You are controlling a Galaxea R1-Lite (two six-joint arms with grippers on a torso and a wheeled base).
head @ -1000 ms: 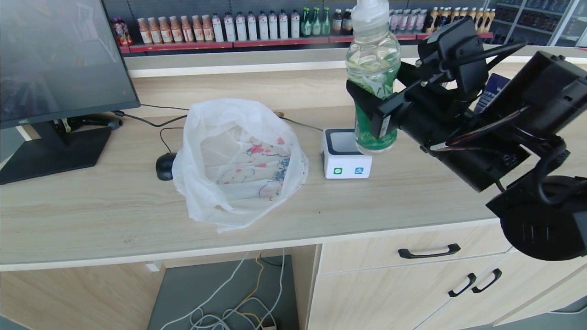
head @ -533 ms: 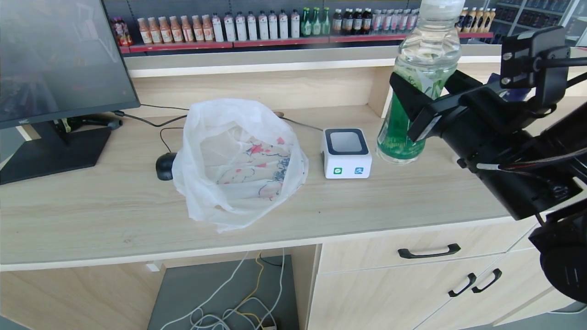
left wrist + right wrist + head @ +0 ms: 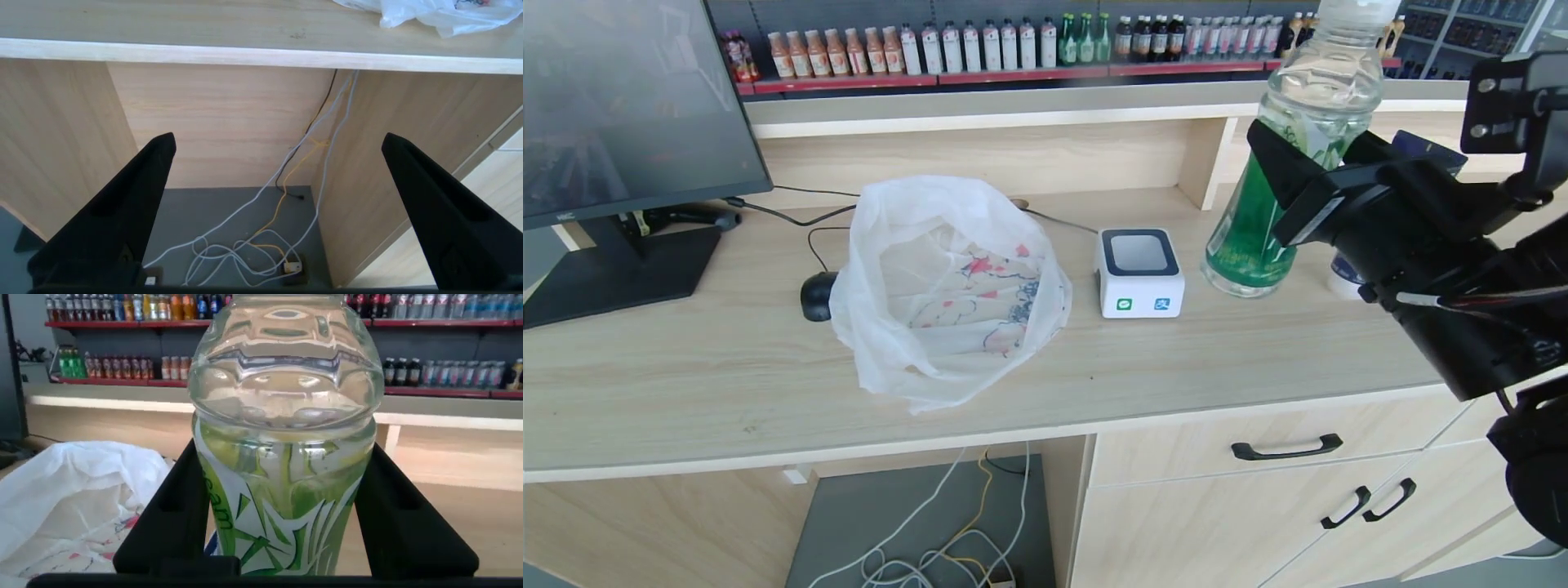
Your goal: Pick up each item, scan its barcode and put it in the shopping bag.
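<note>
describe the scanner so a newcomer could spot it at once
On the wooden counter, look just right of the white shopping bag. The scanner is the small white cube between it and the green bottle. Only it has a dark square top.

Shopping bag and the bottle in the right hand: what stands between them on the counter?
The white scanner box stands between the shopping bag and the bottle, on the counter, with a gap on each side. The head view shows it.
</note>
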